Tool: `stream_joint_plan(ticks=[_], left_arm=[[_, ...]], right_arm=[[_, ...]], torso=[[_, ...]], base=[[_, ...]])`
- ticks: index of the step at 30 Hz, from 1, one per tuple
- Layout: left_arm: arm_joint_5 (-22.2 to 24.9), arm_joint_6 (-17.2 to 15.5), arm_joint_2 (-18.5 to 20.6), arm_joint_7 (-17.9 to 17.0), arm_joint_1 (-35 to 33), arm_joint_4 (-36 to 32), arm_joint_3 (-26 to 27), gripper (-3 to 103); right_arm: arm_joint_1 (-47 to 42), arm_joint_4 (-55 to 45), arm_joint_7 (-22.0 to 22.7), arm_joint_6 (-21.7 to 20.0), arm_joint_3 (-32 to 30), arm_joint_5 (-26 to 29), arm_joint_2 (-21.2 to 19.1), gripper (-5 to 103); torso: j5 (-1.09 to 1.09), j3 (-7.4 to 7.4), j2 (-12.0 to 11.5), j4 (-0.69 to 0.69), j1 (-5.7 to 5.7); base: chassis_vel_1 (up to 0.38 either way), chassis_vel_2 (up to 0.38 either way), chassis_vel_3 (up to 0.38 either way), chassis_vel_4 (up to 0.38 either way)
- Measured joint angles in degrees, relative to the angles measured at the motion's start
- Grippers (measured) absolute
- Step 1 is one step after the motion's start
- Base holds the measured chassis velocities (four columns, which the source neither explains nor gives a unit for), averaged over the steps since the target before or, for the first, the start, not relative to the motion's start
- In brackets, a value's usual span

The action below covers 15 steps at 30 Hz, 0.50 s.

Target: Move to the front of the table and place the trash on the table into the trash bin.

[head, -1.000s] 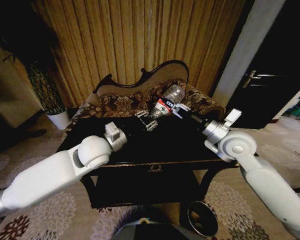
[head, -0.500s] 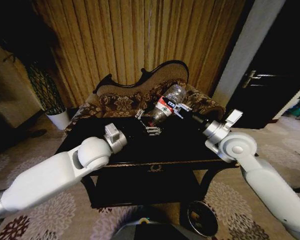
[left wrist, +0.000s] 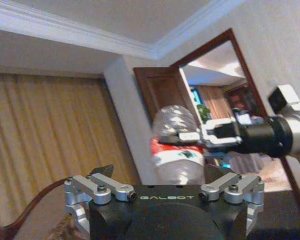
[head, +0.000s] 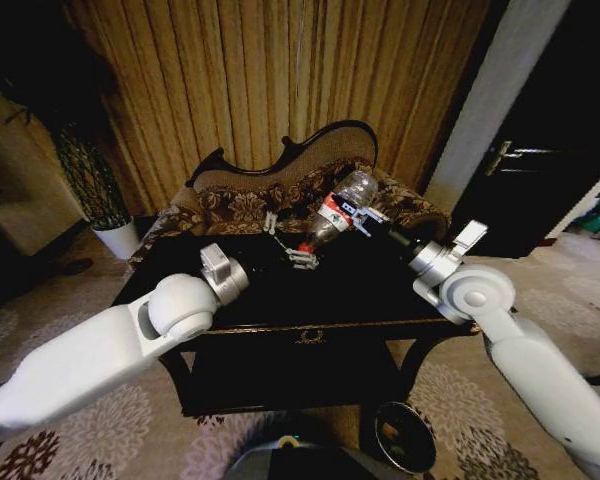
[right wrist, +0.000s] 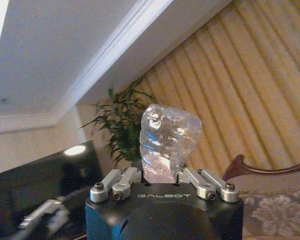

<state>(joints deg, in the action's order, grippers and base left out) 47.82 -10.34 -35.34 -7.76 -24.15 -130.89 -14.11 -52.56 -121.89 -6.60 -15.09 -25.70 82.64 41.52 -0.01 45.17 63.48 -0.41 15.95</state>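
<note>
We see our right end effector [head: 342, 214] clamped around the clear plastic bottle [head: 341, 205], just at its red label, holding it tilted in the air above the far side of the black bench [head: 380, 290], in front of the patterned sofa [head: 242, 208]. In the right wrist view the crumpled bottle [right wrist: 167, 145] stands up between the closed-in fingers [right wrist: 121, 181]. Our left end effector [head: 285, 240] hangs over the bench close beside the bottle, its fingers [left wrist: 109, 184] spread wide with the bottle's neck end still between them; from the left wrist we look straight at the bottle [left wrist: 179, 150] in the other arm's grip. The dark trash bin [head: 404, 437] sits on the patterned carpet [head: 110, 430] by the bench's near right leg.
</note>
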Motion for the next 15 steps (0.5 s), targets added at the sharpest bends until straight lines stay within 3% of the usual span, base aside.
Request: stream_joint_plan(ticks=[9,14,15], left_arm=[[2.05,-0.17,4.49,-0.16,-12.3,-4.0,13.75,100],[1.94,0.42,5.22,-2.98,-22.65,-4.92,24.4,100],[1.94,0.42,5.22,-2.98,-22.65,-4.92,24.4,100]], right_arm=[[-1.14,4.35,-0.44,1.45,-0.81,-4.06,0.29,27],[-3.02,6.72,0.16,3.32,-1.7,-8.32,0.16,27],[-3.02,6.72,0.16,3.32,-1.7,-8.32,0.16,27]], torso=[[-0.01,0.0,0.0,0.01,0.0],[0.0,0.0,0.0,0.0,0.0],[0.0,0.0,0.0,0.0,0.0]], base=[[0.0,0.0,0.0,0.0],[0.0,0.0,0.0,0.0],[0.0,0.0,0.0,0.0]])
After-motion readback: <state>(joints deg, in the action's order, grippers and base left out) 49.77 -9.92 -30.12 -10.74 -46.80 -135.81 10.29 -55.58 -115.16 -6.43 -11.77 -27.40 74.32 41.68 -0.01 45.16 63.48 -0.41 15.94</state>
